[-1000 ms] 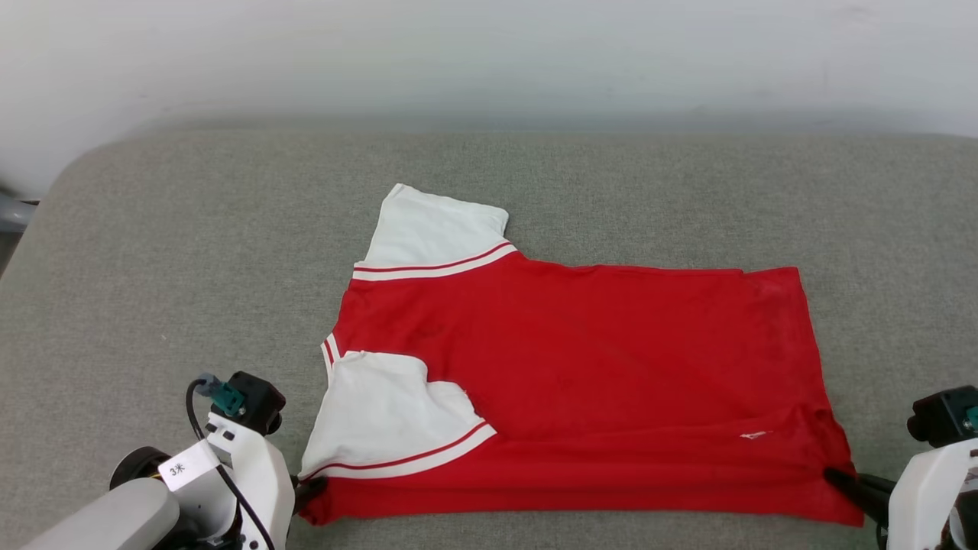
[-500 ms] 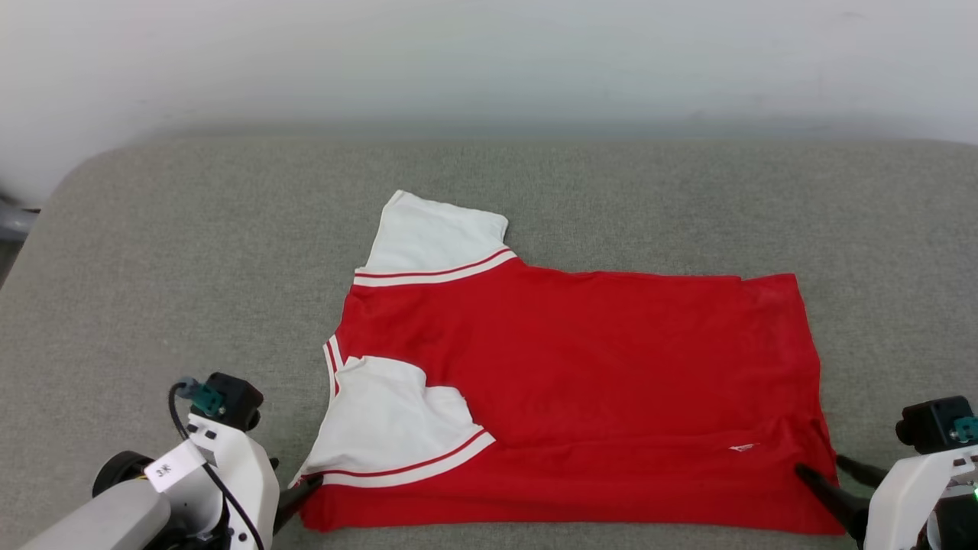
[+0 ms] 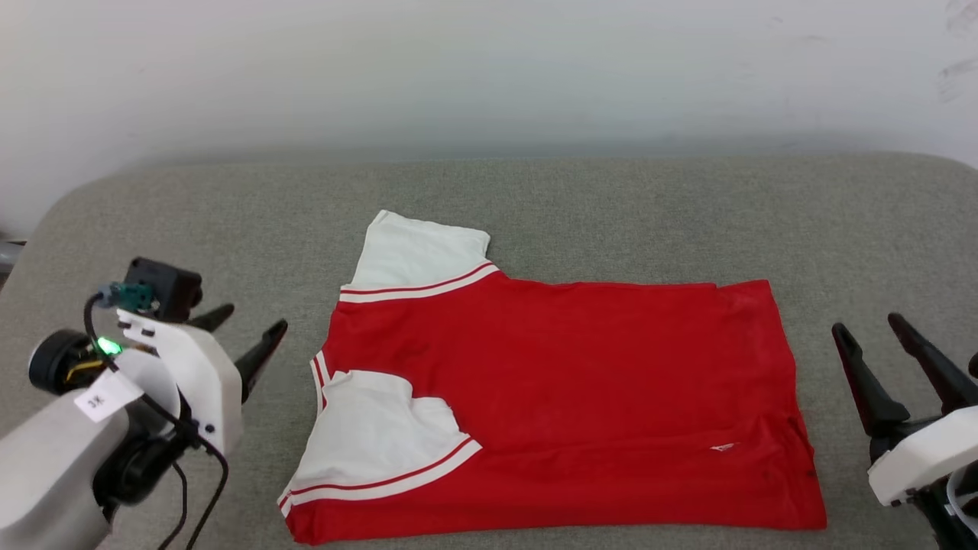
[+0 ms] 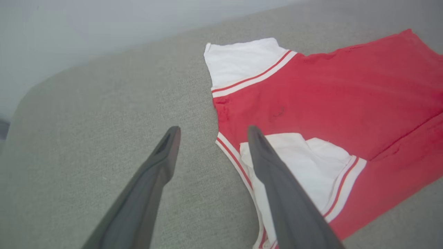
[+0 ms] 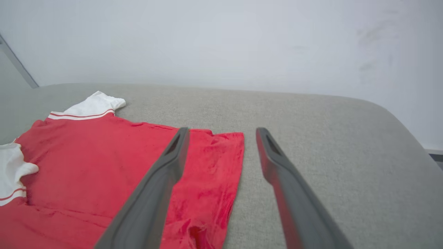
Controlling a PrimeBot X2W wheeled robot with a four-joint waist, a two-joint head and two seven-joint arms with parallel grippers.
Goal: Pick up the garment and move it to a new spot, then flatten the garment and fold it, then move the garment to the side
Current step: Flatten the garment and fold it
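Red jersey knit with white sleeves and red-white striped trim, the short-sleeved shirt (image 3: 565,382) lies flat on the grey woven cushion (image 3: 611,198). Its near sleeve (image 3: 378,431) is folded over the body and its hem (image 3: 791,412) is toward the right. It looks light, limp and slightly slick, so it will likely drape and slide. Pinching both layers at the near corners seems the safest hold. Either side of it, clear of the cloth, the left gripper (image 3: 256,317) and the right gripper (image 3: 866,324) have their jaws spread wide and hold nothing.

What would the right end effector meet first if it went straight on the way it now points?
Likely the grey cushion past the far corner of the garment; how high the right end effector hangs is unclear.
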